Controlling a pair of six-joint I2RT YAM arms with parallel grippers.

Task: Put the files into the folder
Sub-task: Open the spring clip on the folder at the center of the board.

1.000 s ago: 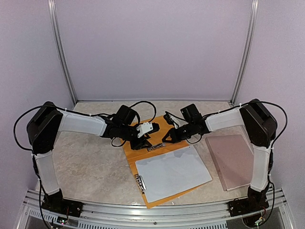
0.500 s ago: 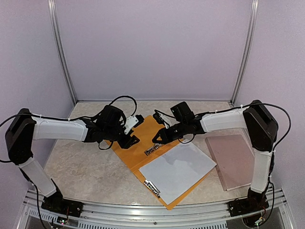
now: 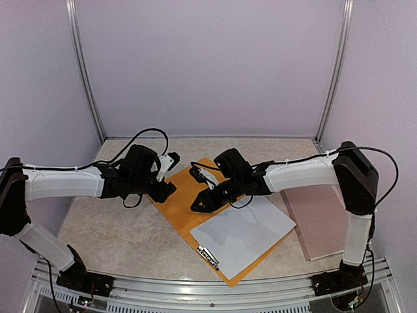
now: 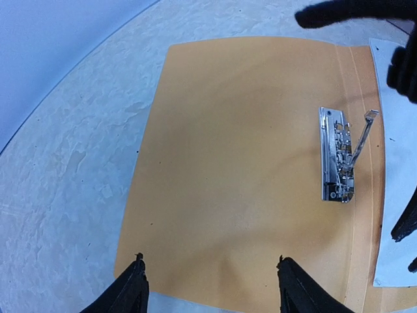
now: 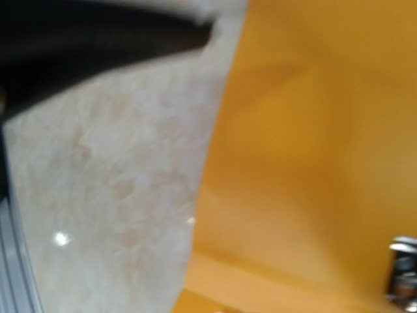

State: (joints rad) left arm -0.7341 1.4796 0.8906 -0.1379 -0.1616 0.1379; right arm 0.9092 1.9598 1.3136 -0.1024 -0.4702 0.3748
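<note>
Blurred orange folder point(image 5: 306, 163), marbled table point(image 5: 111, 195) beside it, metal clip point(image 5: 404, 274) at right edge

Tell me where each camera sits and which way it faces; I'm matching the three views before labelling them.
Top external: above and behind the bases, facing down at the table; both arms, left fingers and right fingers near the folder and files.
Left wrist: on the left arm, looking down into the folder at its metal clip; left fingers at the bottom.
Right wrist: close, blurred, on table and folder edge; dark shape on top, perhaps a finger.
Shared: both wrist views show folder and metal clip.
</note>
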